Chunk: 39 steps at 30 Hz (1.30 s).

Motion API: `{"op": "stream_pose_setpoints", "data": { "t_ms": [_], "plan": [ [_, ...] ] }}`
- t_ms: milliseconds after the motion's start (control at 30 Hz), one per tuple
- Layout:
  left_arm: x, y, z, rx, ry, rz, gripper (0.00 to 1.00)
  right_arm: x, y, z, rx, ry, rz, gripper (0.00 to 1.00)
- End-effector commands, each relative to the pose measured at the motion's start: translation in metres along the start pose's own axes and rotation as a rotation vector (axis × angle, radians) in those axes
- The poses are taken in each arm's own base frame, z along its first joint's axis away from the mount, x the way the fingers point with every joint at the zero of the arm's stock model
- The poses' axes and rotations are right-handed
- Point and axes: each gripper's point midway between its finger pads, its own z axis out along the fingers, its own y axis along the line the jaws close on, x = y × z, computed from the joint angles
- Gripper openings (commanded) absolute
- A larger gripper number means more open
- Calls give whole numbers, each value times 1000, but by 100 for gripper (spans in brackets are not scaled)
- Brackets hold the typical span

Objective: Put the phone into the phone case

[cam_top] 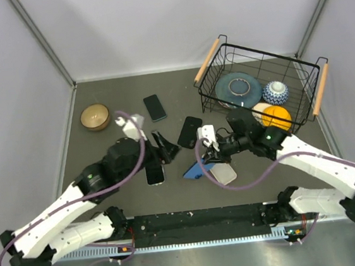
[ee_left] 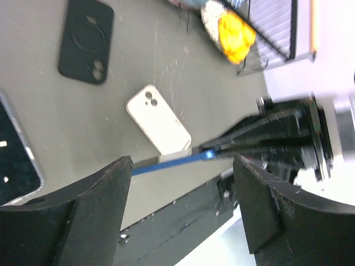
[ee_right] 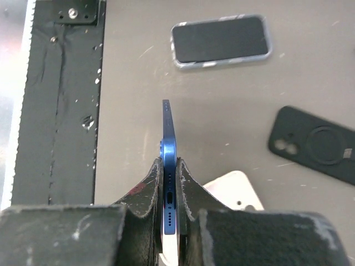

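Assessing progress, the insertion has not begun: the blue phone [ee_right: 166, 127] sits in no case and is carried on edge, clear of the surface [cam_top: 116, 92]. The right gripper [ee_right: 169, 166] has its jaws closed on the phone's end that bears the charging port, one pad flat against each broad face, and the rest of the body projects forward beyond the fingertips. The left gripper [ee_left: 182, 162] has its jaws standing wide apart and holds nothing. In the left wrist view the free end of the phone runs across the gap between them, and whether its tip touches either finger cannot be told. The white case [ee_left: 158, 124] lies flat on the surface just below and beside the suspended phone, with its camera cut-out visible; which face is uppermost is not certain. The black case [ee_left: 86, 39] lies further off, apart from both arms. In judgement, what is left is the whole fitting step: choosing the case, most likely the white one given its nearness, turning the phone from edge-on to flat, aligning it over the opening and pressing it home.
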Motion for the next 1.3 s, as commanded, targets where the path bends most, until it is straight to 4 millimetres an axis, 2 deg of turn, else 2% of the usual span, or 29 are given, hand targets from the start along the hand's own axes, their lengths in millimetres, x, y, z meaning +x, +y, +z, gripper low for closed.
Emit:
{"op": "stream_pose_setpoints", "data": {
  "t_ms": [0, 67, 133, 167, 200, 233, 267, 300, 367, 400, 467, 500, 700, 800, 933, 1067, 1167, 1200, 1267],
  "plan": [
    [-38, 30, -38, -180, -148, -139, 79, -83, -11, -39, 244, -163, -206, 0],
    [-48, 20, -52, -119, -191, -227, 79, -106, -4, -48, 334, -214, -312, 0],
    [-52, 16, -63, -65, -221, -296, 79, -110, 2, -46, 430, -210, -423, 0],
    [-51, 10, -66, -29, -216, -352, 79, -127, 0, -53, 510, -267, -474, 0],
    [-55, 2, -68, 23, -230, -387, 79, -128, -2, -53, 567, -258, -511, 0],
    [-50, 2, -68, 52, -229, -447, 79, -117, -3, -50, 661, -189, -581, 0],
    [-51, -12, -69, 135, -219, -485, 79, -129, -6, -55, 744, -227, -606, 0],
    [-40, -8, -63, 156, -201, -513, 80, -115, -11, -54, 815, -171, -615, 0],
    [-32, -14, -54, 223, -174, -556, 80, -114, -3, -45, 830, -175, -672, 0],
    [-29, -14, -51, 225, -165, -564, 80, -114, -5, -48, 873, -171, -675, 0],
    [-20, -6, -42, 188, -138, -576, 82, -121, 1, -47, 911, -221, -685, 0],
    [-16, -5, -38, 176, -125, -587, 83, -113, -1, -46, 939, -192, -700, 0],
    [-6, 3, -18, 136, -103, -618, 82, -107, 6, -36, 1000, -179, -733, 0],
    [-5, 9, -9, 115, -116, -614, 80, -105, 16, -29, 973, -193, -748, 0],
    [0, 11, 1, 106, -104, -612, 76, -104, 26, -22, 962, -218, -744, 0],
    [7, 4, 10, 155, -75, -611, 66, -100, 33, -14, 951, -206, -750, 0],
    [9, 0, 15, 185, -63, -618, 57, -97, 37, -10, 949, -205, -747, 0],
    [11, -2, 16, 193, -53, -616, 49, -95, 38, -9, 945, -204, -740, 0],
    [14, 1, 18, 182, -46, -615, 41, -91, 39, -6, 933, -194, -734, 1]
  ]
}}
